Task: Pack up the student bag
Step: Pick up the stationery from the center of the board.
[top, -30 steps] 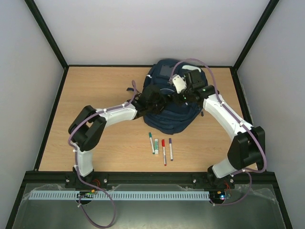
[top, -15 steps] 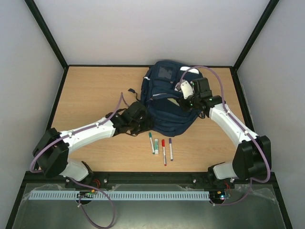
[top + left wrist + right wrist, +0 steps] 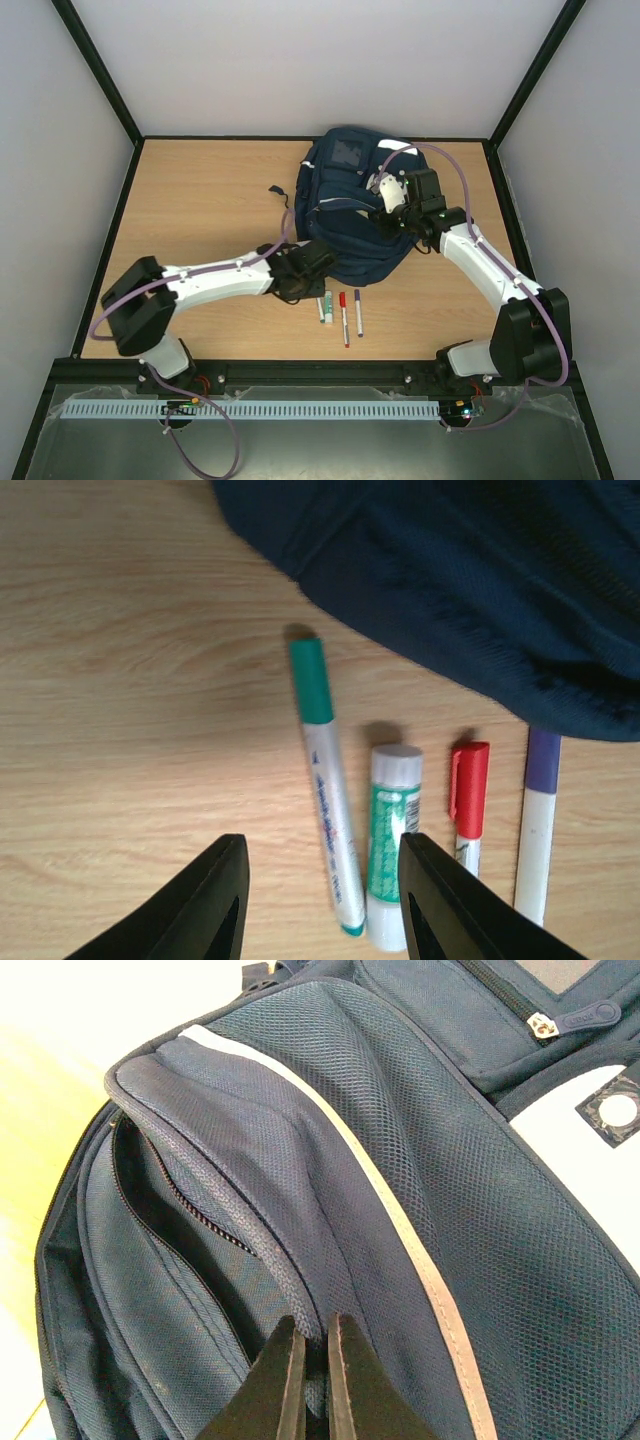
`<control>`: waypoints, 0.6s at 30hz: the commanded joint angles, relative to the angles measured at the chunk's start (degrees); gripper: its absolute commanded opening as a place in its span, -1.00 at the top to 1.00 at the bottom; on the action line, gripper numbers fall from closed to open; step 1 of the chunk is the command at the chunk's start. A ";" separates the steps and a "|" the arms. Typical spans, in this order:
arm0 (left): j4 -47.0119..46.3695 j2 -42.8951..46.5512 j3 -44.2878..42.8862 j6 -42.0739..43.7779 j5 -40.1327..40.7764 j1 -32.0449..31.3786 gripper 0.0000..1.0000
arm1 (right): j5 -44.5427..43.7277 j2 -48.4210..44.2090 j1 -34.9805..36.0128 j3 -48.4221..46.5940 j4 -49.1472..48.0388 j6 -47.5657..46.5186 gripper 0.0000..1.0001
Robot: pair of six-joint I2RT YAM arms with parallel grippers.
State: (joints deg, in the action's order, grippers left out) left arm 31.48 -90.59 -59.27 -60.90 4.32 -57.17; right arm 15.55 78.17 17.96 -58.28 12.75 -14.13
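lining up for a grab
the left gripper [image 3: 322, 845] is hanging half open over the green pen [image 3: 325, 780], holding nothing; it should be dropping straight, missing the glue stick [image 3: 392, 830]. the right gripper [image 3: 312, 1332] is squeezing shut on the student bag [image 3: 340, 215] at the far table [image 3: 200, 200] edge.

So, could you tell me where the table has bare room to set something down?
Widest bare wood: the far left of the table, between the backpack and the left edge. A smaller patch: between the purple marker and the right arm. Crowded: the backpack's near edge, with the left gripper over green marker and glue stick, red marker beside.
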 commanded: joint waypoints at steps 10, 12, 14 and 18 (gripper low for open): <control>3.39 -12.83 -6.70 0.72 2.15 -2.30 0.22 | 2.34 -2.66 -0.45 0.65 -0.36 0.33 0.98; 3.27 -14.01 -7.07 1.52 2.17 -2.54 0.23 | 2.25 -2.59 -0.53 0.63 -0.23 0.20 0.98; 3.40 -15.16 -7.54 2.26 2.38 -2.88 0.25 | 2.05 -2.57 -0.49 0.63 -0.27 0.16 0.99; 3.47 -16.63 -7.63 3.26 1.85 -3.52 0.26 | 2.51 -2.22 -0.47 0.69 -0.36 0.16 0.98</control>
State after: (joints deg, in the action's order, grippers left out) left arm 33.23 -105.08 -66.19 -59.33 6.46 -59.75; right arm 16.43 77.60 17.89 -58.26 12.69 -14.31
